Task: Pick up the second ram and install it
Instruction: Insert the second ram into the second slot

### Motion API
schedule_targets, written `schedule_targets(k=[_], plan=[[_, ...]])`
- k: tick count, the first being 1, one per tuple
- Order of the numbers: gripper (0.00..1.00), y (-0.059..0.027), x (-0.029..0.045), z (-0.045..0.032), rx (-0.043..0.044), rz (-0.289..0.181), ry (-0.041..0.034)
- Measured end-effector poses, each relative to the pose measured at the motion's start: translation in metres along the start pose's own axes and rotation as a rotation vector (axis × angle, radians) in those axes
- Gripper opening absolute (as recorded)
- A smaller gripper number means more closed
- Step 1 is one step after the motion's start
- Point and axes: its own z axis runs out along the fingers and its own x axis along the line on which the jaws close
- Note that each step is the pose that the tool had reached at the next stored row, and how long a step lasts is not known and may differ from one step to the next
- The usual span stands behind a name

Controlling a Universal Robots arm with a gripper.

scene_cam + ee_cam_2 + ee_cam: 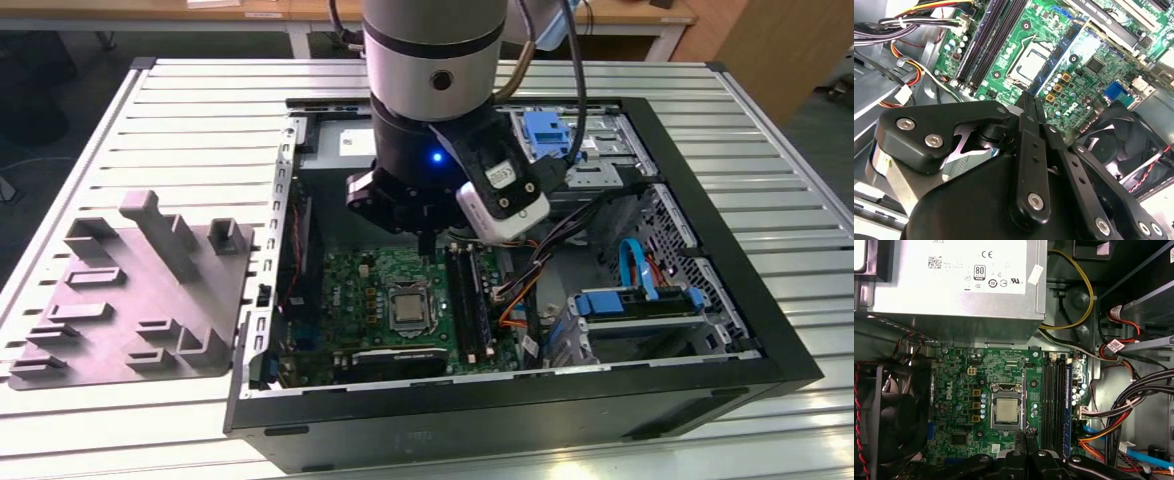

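Note:
My gripper (424,243) hangs inside the open computer case (747,300), above the green motherboard (374,275) near its upper end. Its two black fingers (1026,107) are pressed together, with a thin memory stick between them. In both wrist views they point down at the board beside the silver processor (1029,62) (1006,410). The long black memory slots (1056,400) (991,40) (467,295) run alongside the processor. Dark strips lie in them, and I cannot tell a stick from a slot. The second ram is in view as a separate thing, held at my fingertips.
A grey moulded holder (134,290) sits on the slatted table at the exterior view's left. The silver power supply (954,280), a black fan (1119,135), bundles of coloured cables (1134,405) and a drive cage with blue clips (641,300) crowd around the board.

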Motion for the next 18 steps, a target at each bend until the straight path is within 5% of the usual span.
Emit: schedule_targets(k=[7, 18], plan=[[0.11, -0.0002, -0.0010, 0.0053, 0.0002, 0.000, 0.0001], [0.11, -0.0008, -0.0138, 0.0090, -0.0001, 0.000, 0.0000]])
